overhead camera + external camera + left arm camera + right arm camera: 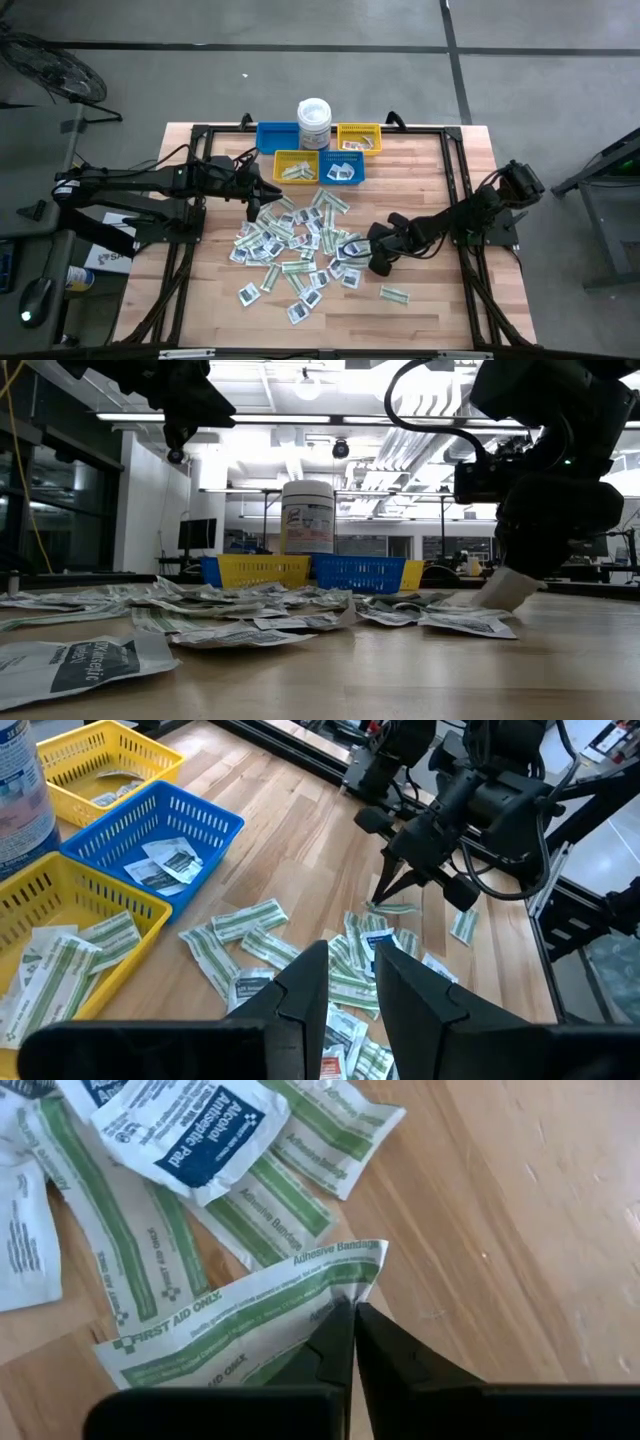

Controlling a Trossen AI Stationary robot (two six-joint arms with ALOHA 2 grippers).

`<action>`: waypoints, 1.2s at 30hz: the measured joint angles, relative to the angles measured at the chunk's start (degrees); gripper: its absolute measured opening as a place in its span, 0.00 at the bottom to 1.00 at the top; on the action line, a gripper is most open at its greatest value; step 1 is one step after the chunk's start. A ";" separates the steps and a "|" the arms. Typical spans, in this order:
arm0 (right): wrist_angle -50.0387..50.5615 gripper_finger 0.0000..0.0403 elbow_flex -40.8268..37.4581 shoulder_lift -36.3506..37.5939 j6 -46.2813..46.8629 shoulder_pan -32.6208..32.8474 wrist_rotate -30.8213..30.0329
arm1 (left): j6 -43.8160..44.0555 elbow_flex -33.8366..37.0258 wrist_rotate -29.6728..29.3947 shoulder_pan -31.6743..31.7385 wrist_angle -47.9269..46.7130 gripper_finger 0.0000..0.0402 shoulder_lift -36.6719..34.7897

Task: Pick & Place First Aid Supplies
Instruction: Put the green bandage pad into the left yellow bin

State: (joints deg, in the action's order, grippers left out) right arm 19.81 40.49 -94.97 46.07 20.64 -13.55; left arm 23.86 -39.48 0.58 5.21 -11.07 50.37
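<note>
**Right hand pinched on a bandage strip at the pile's lower-right edge**

High view: your right hand (383,262) sits at the lower-right rim of the first aid supplies (295,245), the scatter in the middle of the table (440,180). The bins lie up and left of it, past the whole pile: two yellow bins (296,166) and two blue bins (343,170), four in all, with one white tub (314,122) between the rear two. Your left hand (262,189) is far nearer those bins, at the pile's upper-left edge. The packets run to several dozen; you cannot count them exactly. One strip (394,294) lies apart, lower right.

Low view: the right hand (520,575) comes down at frame right onto a pale packet (505,590) whose near end is tipped up off the wood.

Left wrist view: the left hand (350,982) has its fingers partly apart with nothing between them, hovering over the pile.

Right wrist view: the right hand (353,1342) is closed, fingertips meeting on the edge of an adhesive bandage strip (240,1320). Its long axis runs from lower left to upper right of this frame, and the grip falls near one end, so you should expect it to dangle when lifted.
</note>
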 joint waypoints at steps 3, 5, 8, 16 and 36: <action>0.04 0.02 -0.23 0.73 2.39 -0.01 0.00 | 0.02 0.00 0.00 0.00 -0.14 0.22 0.01; 0.29 0.01 -0.48 1.78 3.59 -0.07 0.05 | 0.02 0.00 0.02 0.00 -0.26 0.22 0.02; 1.07 0.00 -0.66 4.36 5.98 -0.07 -0.42 | 0.13 0.00 0.04 0.00 -0.24 0.22 0.02; 1.22 0.00 -0.68 12.01 9.67 0.00 -10.40 | 0.92 -0.02 0.37 0.00 1.07 0.22 0.02; -38.01 0.00 -0.50 16.64 -21.61 -3.76 -38.02 | 4.02 -0.07 5.09 -3.11 21.14 0.22 11.21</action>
State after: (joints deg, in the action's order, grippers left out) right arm -18.20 39.99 -78.32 24.46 16.88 -51.57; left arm 27.88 -39.55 5.67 2.10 10.07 61.58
